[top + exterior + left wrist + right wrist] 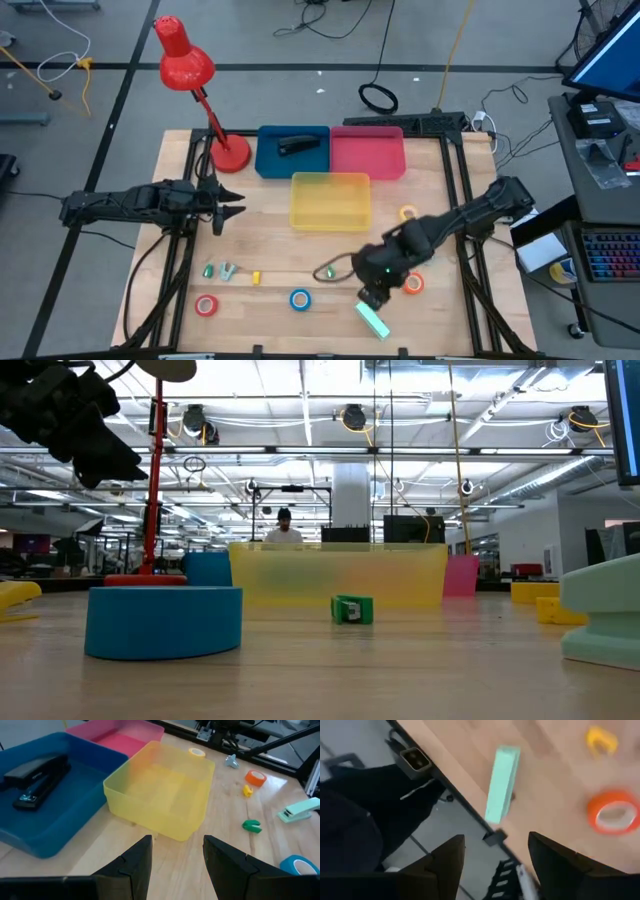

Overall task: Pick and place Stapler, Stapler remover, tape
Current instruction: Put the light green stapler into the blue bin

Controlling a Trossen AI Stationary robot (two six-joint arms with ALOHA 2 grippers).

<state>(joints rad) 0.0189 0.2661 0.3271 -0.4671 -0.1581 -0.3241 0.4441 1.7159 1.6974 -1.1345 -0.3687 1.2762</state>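
Observation:
A mint-green stapler [373, 320] [501, 782] lies flat near the table's front edge. My right gripper [375, 296] [495, 840] moves half open well above it, tilted downward, touching nothing. A black stapler [295, 146] [35, 780] lies in the blue tray [266, 160]. Tape rolls lie flat on the wood: red [207, 305], blue [300, 298], orange [413, 283] [614, 812] and yellow [408, 213]. Small staple removers, green [209, 270], grey [227, 270] and yellow [256, 278], lie front left. My left gripper [228, 205] [177, 842] waits open at the left, facing the yellow tray [165, 790].
A pink tray [367, 152] stands beside the blue one at the back, with the yellow tray [330, 200] in front of them. A red desk lamp [228, 152] stands at the back left. Another green staple remover [352, 610] lies mid-table. The front edge runs under my right gripper.

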